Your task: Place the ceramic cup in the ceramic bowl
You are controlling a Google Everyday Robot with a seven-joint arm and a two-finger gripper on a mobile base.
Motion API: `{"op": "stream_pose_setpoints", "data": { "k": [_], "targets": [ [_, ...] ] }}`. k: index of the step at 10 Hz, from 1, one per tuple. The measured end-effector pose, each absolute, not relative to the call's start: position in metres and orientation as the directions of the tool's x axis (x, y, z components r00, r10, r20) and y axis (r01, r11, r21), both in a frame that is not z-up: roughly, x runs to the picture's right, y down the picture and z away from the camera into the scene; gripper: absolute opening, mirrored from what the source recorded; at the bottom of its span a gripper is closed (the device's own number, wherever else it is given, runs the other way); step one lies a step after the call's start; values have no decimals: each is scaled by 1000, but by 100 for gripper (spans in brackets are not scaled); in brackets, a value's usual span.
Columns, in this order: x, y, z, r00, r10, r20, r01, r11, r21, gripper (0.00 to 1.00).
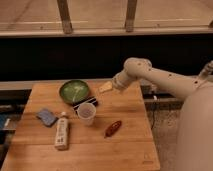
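Where the wooden table (pixel 125 145) meets dark wall (pixel 75 60), the tool (pixel 106 88) hovers, spread.

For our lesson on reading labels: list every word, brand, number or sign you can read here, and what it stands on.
No text here can be read.
White labelled bottle on the wooden table: label too blurred to read.
Robot gripper, fingers open, right of the round dark green ceramic bowl: no readable marking.
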State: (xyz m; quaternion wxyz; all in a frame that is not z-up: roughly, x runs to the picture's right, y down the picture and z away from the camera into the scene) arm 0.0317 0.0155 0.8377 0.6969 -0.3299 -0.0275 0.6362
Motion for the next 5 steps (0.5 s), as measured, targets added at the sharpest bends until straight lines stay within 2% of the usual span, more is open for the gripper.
{"op": "stream_pose_setpoints", "data": {
  "k": [5],
  "targets": [
    [13, 43, 804, 271, 885, -377, -878, 68, -473, 80]
  ]
}}
